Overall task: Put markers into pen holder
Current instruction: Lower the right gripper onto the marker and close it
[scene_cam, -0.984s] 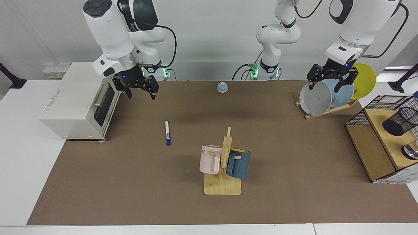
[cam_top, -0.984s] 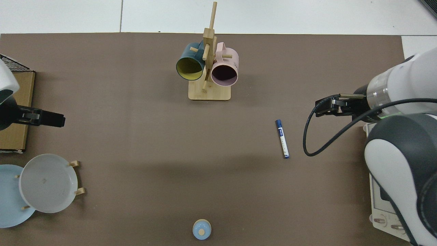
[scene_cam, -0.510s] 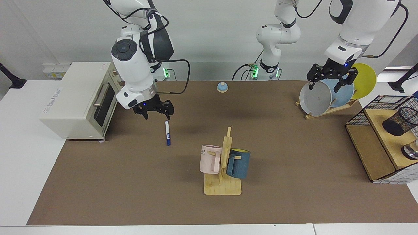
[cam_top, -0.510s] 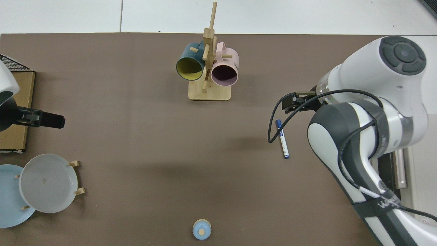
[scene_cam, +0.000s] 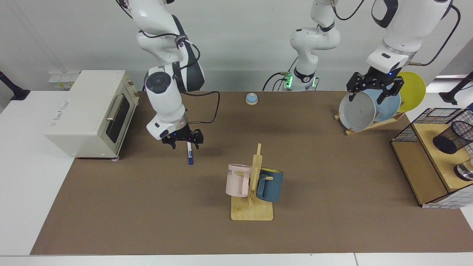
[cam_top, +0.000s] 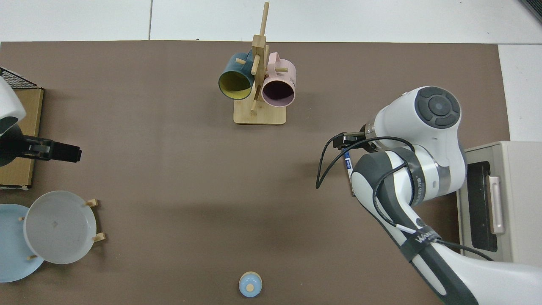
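Since a second ago, the right hand (scene_cam: 183, 141) has been brought away from the toaster oven (scene_cam: 92, 112) and down over the marker (scene_cam: 190, 153), which has not shifted and lies flat on the counter (scene_cam: 147, 207). The approach to the pick is judged to be in hand; nothing has been grasped yet. The right hand's fingers are spread apart and empty, over the marker's upper end, whether touching it cannot be told; from above, only a short stretch of the marker (cam_top: 348, 161) is seen beside the wrist. Next, whatever descent remains and a closing across the slim barrel would be called for, squarely centred, since a round barrel is likely to roll if caught off-line. Further right, the mug rack (scene_cam: 253, 192) stands untouched. The left hand (scene_cam: 373, 90) waits with its fingers apart over the grey plate (scene_cam: 356, 112), holding nothing. At the far right, the pen holder (scene_cam: 452, 137) stands upright on the wooden shelf (scene_cam: 430, 147), well apart from the marker.
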